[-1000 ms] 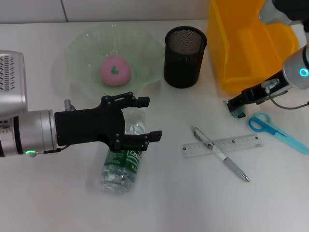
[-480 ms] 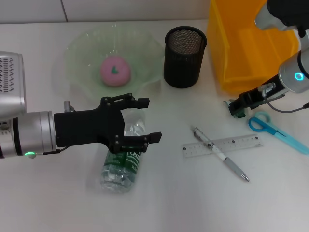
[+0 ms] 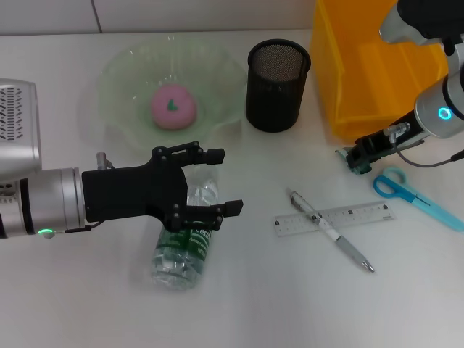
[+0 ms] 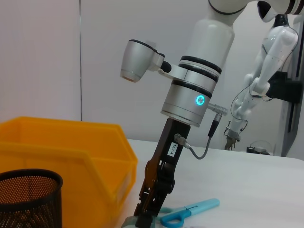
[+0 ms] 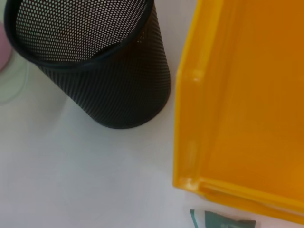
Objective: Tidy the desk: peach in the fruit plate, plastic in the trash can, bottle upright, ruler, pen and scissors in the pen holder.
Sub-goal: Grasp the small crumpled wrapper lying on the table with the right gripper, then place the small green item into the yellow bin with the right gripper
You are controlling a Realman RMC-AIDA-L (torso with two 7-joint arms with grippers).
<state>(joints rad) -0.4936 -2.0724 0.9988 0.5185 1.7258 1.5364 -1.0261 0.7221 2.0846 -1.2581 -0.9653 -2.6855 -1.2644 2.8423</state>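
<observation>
left gripper [image 3: 210, 181], fingers spread wide and grasping nothing, hovers over the bottle [image 3: 185, 239], which lies on its side on the white table [image 3: 254, 297]. behind it, the peach [image 3: 172, 106] sits in the pale green fruit plate [image 3: 119, 69]. the black mesh pen holder [image 3: 278, 85] stands upright just beside the plate, with the yellow trash can [image 3: 377, 72] to its right. in front of these, the pen [image 3: 331, 240] lies across the ruler [image 3: 334, 218], touching it. right gripper [image 3: 357, 159], low over the table just in front of the trash can, is clenched on a small piece of green plastic [image 3: 355, 167]; the right wrist view shows a green scrap [image 5: 223, 220] below the can's rim. the blue-handled scissors [image 3: 417, 196] lie flat near the right gripper, apart from the ruler.
</observation>
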